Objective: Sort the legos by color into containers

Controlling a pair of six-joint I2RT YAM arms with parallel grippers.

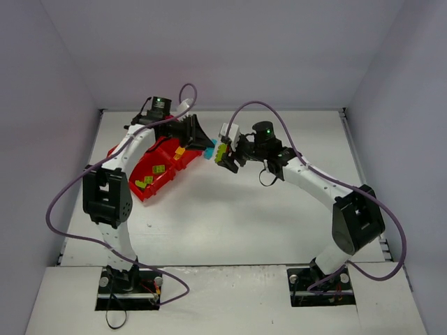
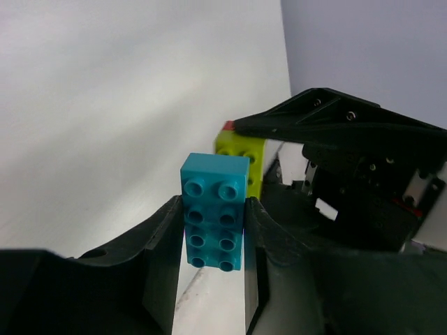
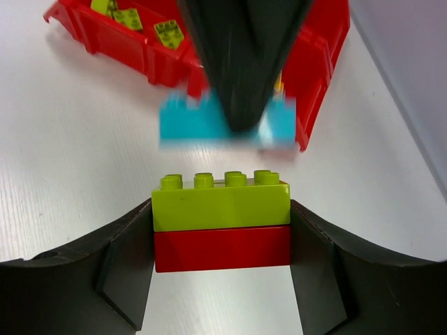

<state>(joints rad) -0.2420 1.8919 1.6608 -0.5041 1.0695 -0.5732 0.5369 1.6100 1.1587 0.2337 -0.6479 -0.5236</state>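
My left gripper [image 2: 214,241] is shut on a teal-blue lego [image 2: 213,209], held in the air by its long sides with the studs facing the camera. In the top view this teal lego [image 1: 209,150] hangs just right of the red tray [image 1: 150,188]. My right gripper [image 3: 221,227] is shut on a two-brick stack, a lime lego [image 3: 221,204] on a red lego [image 3: 222,248]. The two grippers face each other tip to tip [image 1: 227,155]. From the right wrist the teal lego [image 3: 188,124] is blurred and a small gap separates it from the lime studs.
The red tray [image 3: 318,63] lies at the left rear. Its near compartments hold lime legos [image 1: 159,169], and another holds a yellow lego [image 1: 179,151]. Purple cables loop over both arms. Grey walls enclose the white table [image 1: 230,223] on three sides.
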